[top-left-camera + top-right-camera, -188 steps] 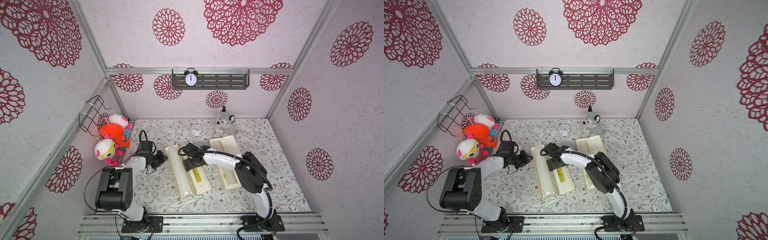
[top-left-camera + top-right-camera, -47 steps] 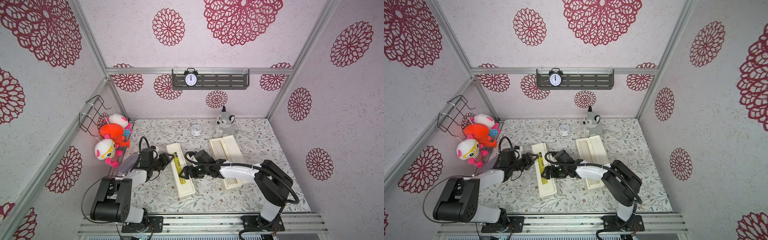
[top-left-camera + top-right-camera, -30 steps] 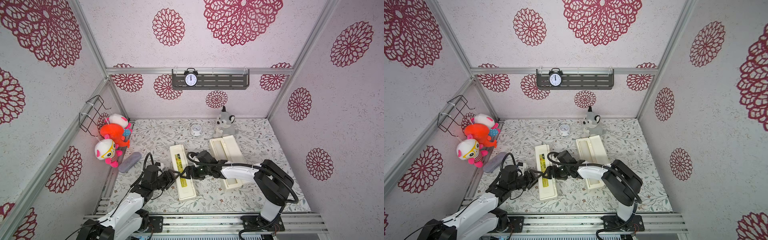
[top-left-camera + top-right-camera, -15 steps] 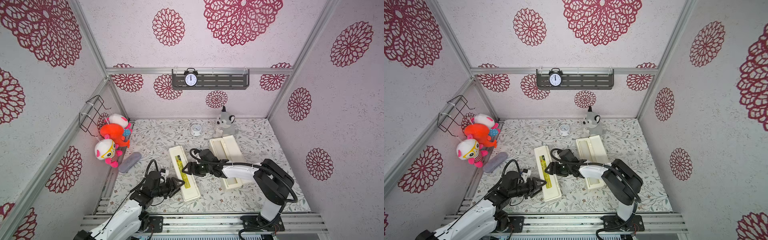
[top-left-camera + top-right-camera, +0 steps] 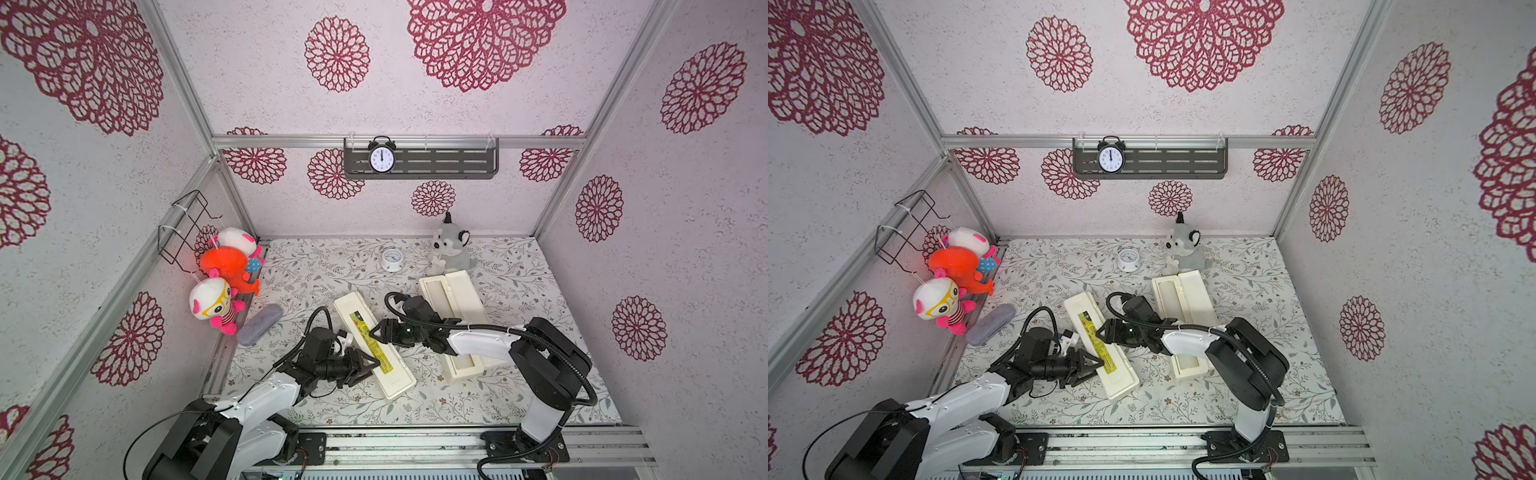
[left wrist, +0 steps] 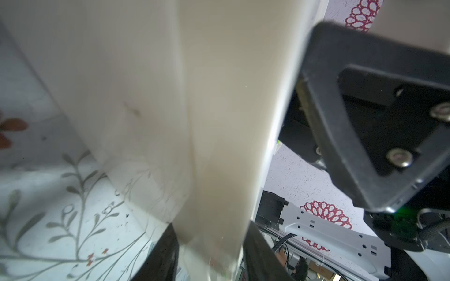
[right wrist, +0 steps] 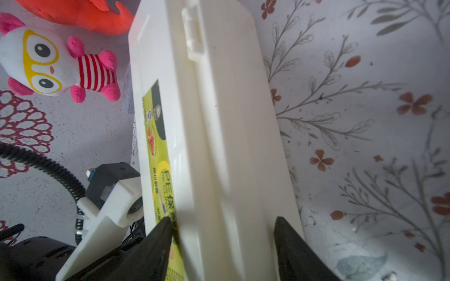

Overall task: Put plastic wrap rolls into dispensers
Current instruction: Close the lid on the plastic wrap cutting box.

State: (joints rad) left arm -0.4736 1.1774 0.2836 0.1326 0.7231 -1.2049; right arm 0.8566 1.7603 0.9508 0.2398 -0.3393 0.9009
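One closed cream dispenser (image 5: 397, 380) with a yellow-green label lies diagonally mid-table in both top views (image 5: 1121, 378). My left gripper (image 5: 368, 365) meets its left long side near the middle. In the left wrist view the gripper (image 6: 211, 253) has a dark finger tight against each face of the box. My right gripper (image 5: 376, 332) comes from the opposite side. In the right wrist view it (image 7: 221, 233) has one fingertip on the label (image 7: 155, 126) and the other on the far edge. The second dispenser (image 5: 461, 291) lies open at the back right. The plastic wrap rolls are out of view.
A grey plush wolf (image 5: 451, 249) and a small white clock (image 5: 391, 260) stand at the back. Plush toys (image 5: 216, 299) hang on the left wall, with a blue-grey pouch (image 5: 259, 324) below them. The right arm's elbow (image 5: 548, 361) rises beside the open dispenser.
My left arm swung from the left wall round to the near side and reached the dispenser's left edge. The dispenser's near end slid right. The right gripper's jaws narrowed onto the box, and the left's widened.
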